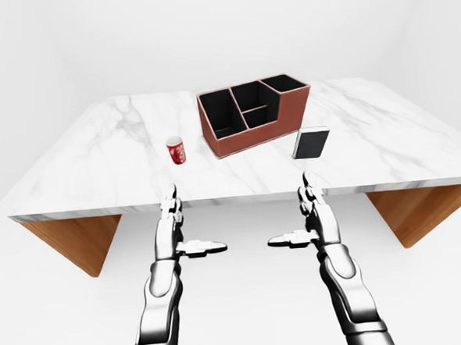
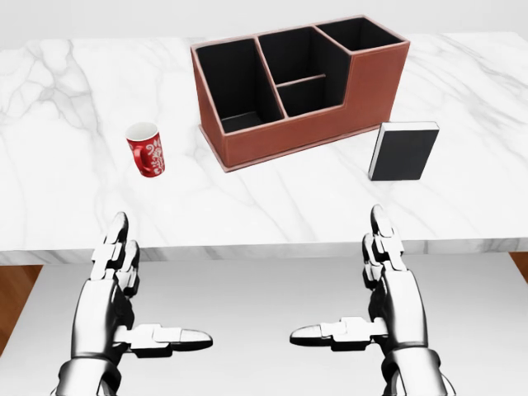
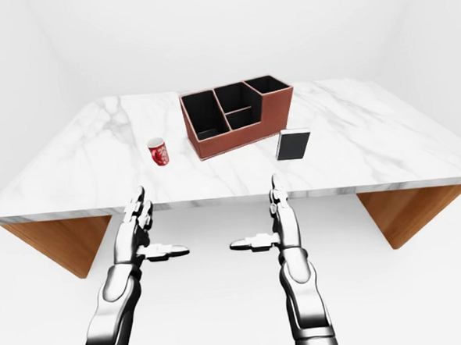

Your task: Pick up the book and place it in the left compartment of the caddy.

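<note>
Both our robot hands open, empty: left robot hand, right robot hand, short of tabletop edge. Book stands upright just right of caddy, looks tippy, clumsy reach could topple it. Cup left, probably safe.

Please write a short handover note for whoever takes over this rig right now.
Left hand: open, empty, held short of the table edge.
Right hand: open, empty, likewise short of the table.
Book: upright on the marble, just right of the caddy in the head view, untouched.
Caddy: all compartments look empty.
Red cup: left of the caddy, not part of the job.
Done: nothing. Left: grasp book, place in left compartment.
</note>
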